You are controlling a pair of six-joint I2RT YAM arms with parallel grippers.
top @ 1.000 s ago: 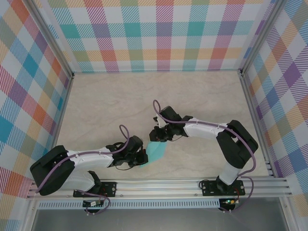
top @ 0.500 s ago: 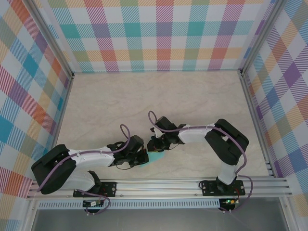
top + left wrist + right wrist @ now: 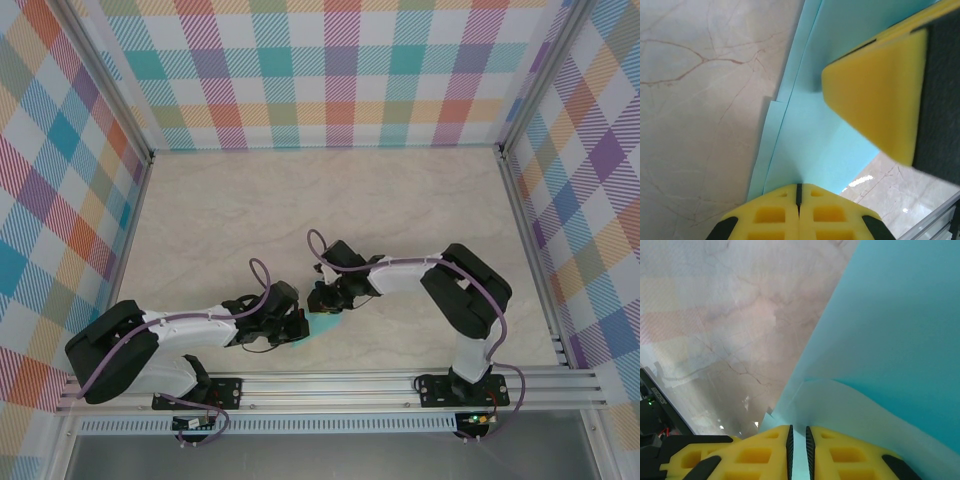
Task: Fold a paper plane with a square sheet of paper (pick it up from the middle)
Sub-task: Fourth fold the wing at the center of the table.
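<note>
Teal paper, creased, pinched in clenched left gripper; right gripper just ahead, slightly open over same sheet, marble table beneath.

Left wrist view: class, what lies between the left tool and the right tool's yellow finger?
The creased light-teal paper, running from the left tool to that finger, seen in that view.

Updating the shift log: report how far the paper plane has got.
Done: the square sheet of paper already shows overlapping creased layers. In hand: the left gripper has its jaws shut on it and the right gripper has its jaws slightly open over it, close together. Left: no slim pointed dart shape is visible yet, so more folds remain.
</note>
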